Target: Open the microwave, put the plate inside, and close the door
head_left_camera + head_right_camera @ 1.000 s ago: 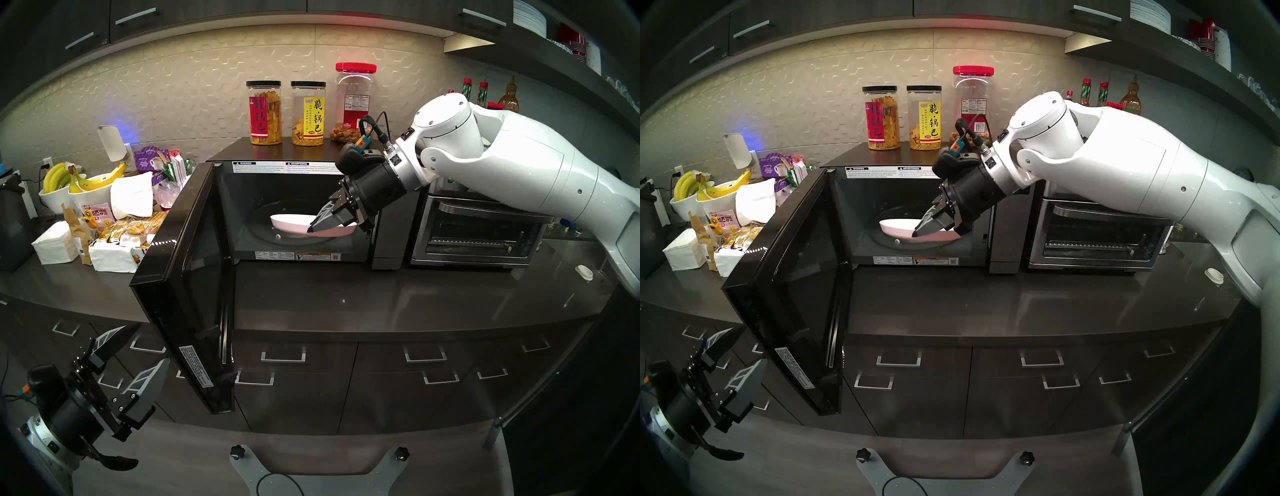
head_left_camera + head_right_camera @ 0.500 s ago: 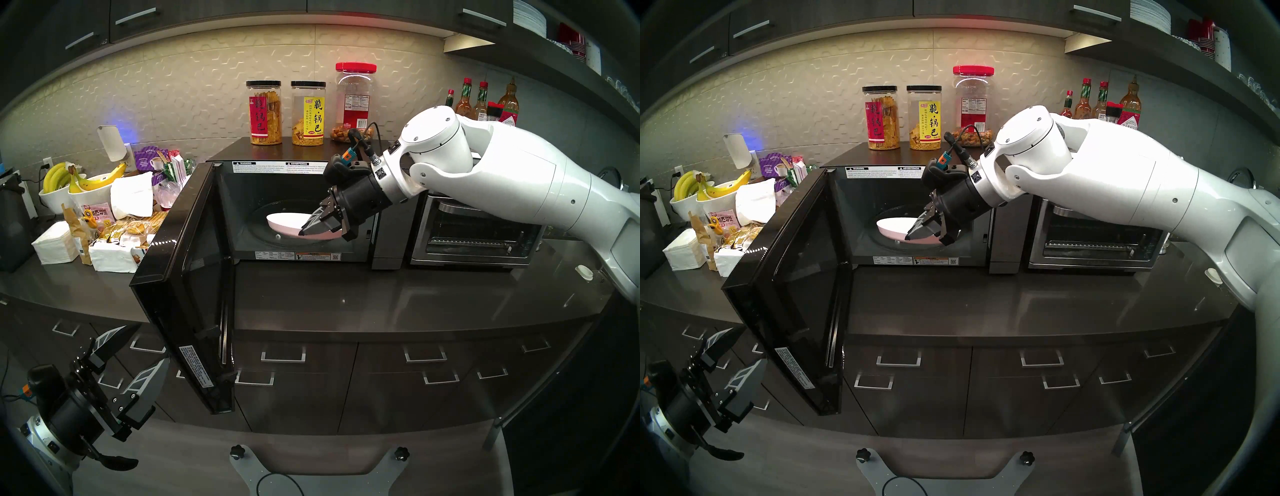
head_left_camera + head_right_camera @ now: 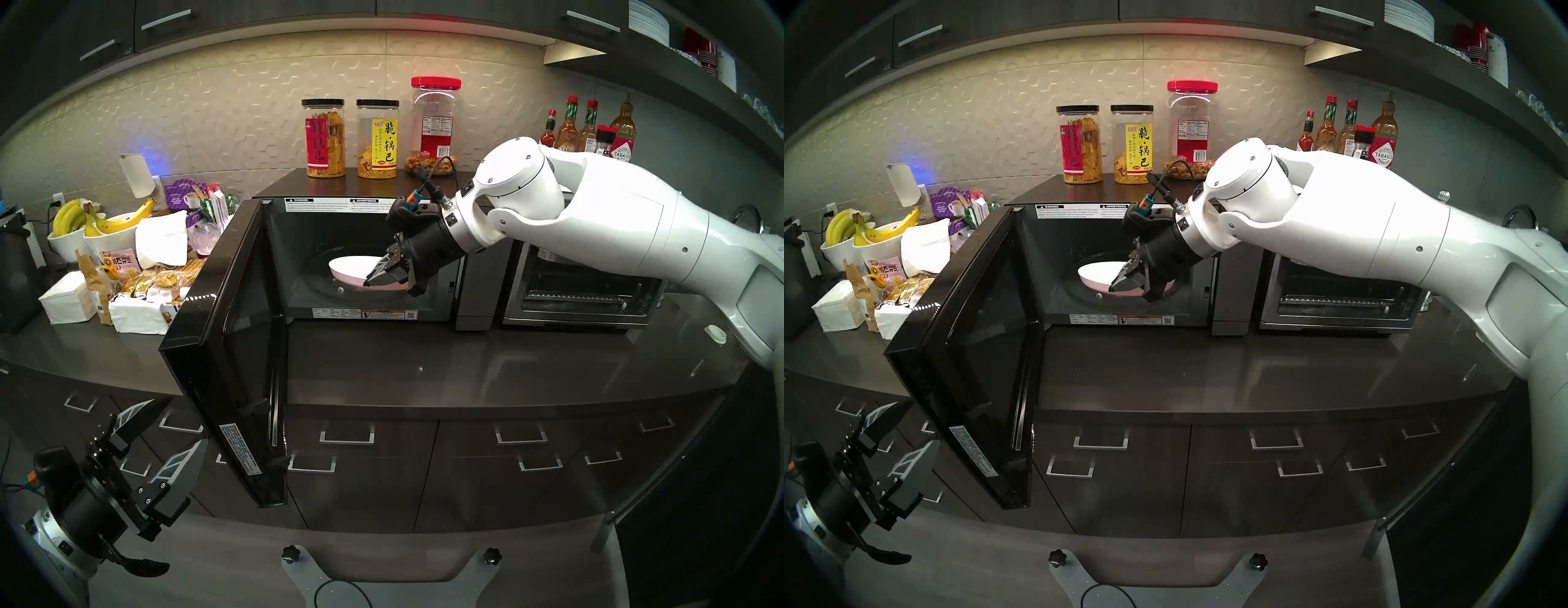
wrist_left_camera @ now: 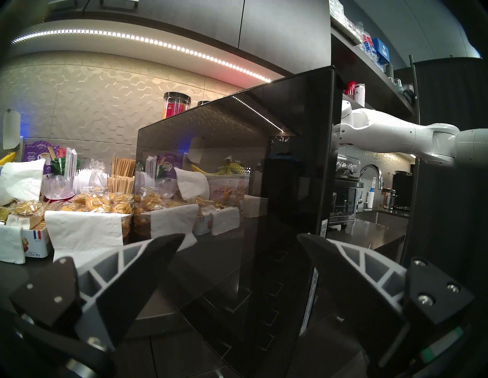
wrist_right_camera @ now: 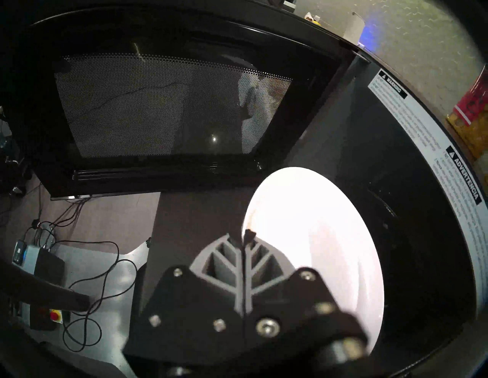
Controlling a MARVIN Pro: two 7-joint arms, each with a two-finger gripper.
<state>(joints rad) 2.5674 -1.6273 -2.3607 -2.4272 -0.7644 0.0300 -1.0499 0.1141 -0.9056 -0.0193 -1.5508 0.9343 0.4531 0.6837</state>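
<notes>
As the right gripper (image 3: 368, 283) has carried the round white plate (image 3: 350, 270) deeper and lower into the large black microwave (image 3: 365, 237), jaws clamped on its rim, release looks imminent; the glossy black glass door (image 3: 229, 365) stands wide open.

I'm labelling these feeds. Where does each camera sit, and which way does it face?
Head pair: above the counter, looking down at the open black microwave; both arms show.
Left wrist: low, facing the glossy black door; open left gripper.
Right wrist: faces the round white plate, right gripper clamping its rim.
Shared: the door.
</notes>
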